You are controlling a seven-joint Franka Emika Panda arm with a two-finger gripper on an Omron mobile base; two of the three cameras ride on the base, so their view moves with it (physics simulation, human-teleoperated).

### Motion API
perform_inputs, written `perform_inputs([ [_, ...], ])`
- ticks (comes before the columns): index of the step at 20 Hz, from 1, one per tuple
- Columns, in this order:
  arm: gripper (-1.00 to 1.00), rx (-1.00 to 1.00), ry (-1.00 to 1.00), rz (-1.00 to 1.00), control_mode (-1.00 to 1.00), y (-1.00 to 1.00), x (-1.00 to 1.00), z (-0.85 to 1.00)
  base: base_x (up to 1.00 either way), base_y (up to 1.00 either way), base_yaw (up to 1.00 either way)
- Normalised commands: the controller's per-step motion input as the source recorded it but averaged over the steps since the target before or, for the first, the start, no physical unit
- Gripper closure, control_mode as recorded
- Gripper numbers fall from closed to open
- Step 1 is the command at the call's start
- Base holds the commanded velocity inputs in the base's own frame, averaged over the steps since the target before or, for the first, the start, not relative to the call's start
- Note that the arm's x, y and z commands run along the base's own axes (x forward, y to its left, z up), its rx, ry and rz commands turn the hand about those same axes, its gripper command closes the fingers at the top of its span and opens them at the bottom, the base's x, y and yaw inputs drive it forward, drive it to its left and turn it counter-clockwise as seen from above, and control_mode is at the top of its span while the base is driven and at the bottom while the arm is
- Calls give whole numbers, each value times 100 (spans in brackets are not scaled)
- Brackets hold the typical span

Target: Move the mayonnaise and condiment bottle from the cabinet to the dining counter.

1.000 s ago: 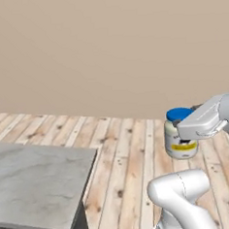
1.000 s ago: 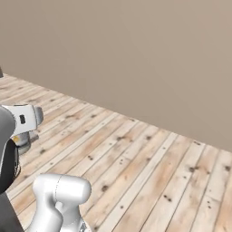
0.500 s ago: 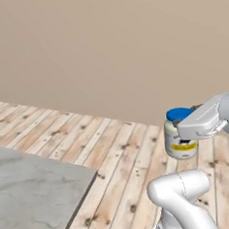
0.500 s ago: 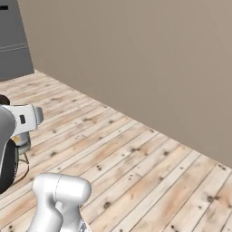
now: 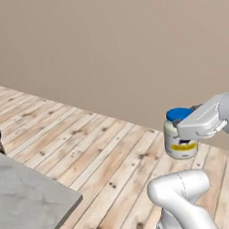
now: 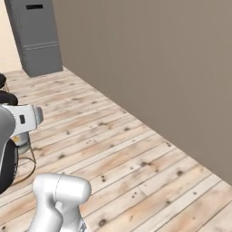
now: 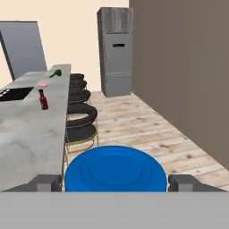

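While gripped, mayonnaise [image 5: 179, 139], whitish, blue-lidded, yellow-labelled.

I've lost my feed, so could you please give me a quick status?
Gripper shut on mayonnaise jar, carried above floor. Red bottle already on dining counter. Stools line the counter's edge.

Colours noted
Mayonnaise [image 5: 179, 139]: whitish, blue lid, yellow label; condiment bottle [image 7: 43, 100] dark red; worktop [image 7: 31, 129] pale veined marble.

A plain taupe wall [image 5: 106, 49] rises over pale plank floor [image 6: 136, 172], grey fridge [image 7: 116, 51] beyond.
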Motion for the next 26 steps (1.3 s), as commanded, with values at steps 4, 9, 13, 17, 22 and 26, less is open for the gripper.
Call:
perform_inputs([
  [4,100,0,0,0,100,0,0,0,53,-50,38],
  [9,100,0,0,0,100,0,0,0,54,-43,37],
  [13,100,0,0,0,100,0,0,0,57,-40,38],
  [17,100,0,0,0,100,0,0,0,64,-37,38],
  [22,100,0,0,0,100,0,0,0,74,-35,38],
  [26,100,0,0,0,100,0,0,0,87,-34,39],
])
